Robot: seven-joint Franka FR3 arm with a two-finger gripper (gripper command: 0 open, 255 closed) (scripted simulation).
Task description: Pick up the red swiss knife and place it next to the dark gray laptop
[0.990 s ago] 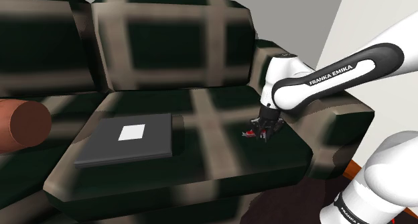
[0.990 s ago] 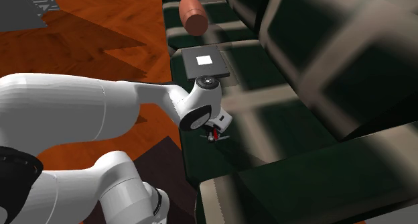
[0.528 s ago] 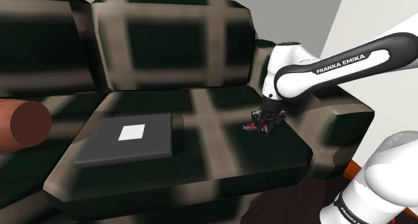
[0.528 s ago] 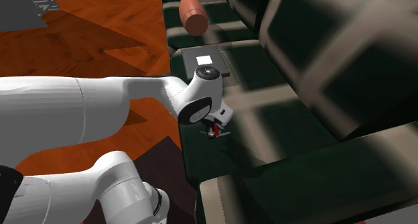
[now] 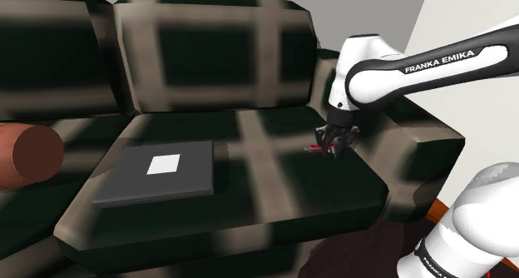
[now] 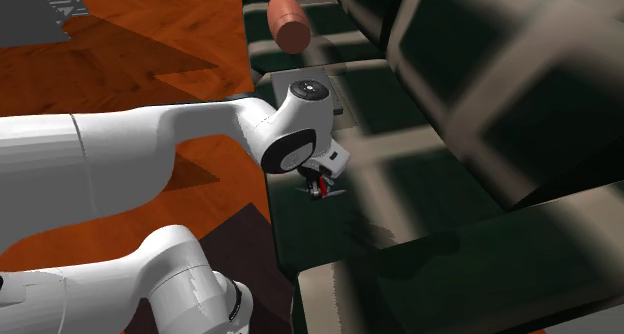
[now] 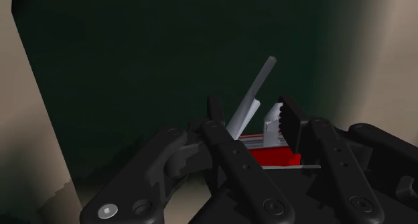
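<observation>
Gripper [image 5: 335,143] status first: in the shoulder view we are seeing it clamped narrowly around the red swiss knife [image 5: 314,148], right of frame centre. The knife is hanging just above the seat of the plaid sofa [image 5: 274,185]. We are locating the dark grey laptop [image 5: 158,175], marked with a white square, lying flat on the same seat at lower left of centre, well apart from the knife. A reddish-brown bolster [image 5: 25,154] is resting at the left edge.

In the second exterior view, we are finding the gripper [image 6: 322,185] under the white arm [image 6: 200,132] at frame centre. The knife [image 6: 320,189] is showing as a red sliver between the fingers, over the dark seat. An orange wood floor [image 6: 150,52] is showing at upper left.

In the wrist view, we are seeing both black fingers [image 7: 224,145] pressing against the knife's red body [image 7: 268,149]. A grey blade [image 7: 258,88] is projecting away from the gripper [image 7: 252,112] toward the dark seat.
</observation>
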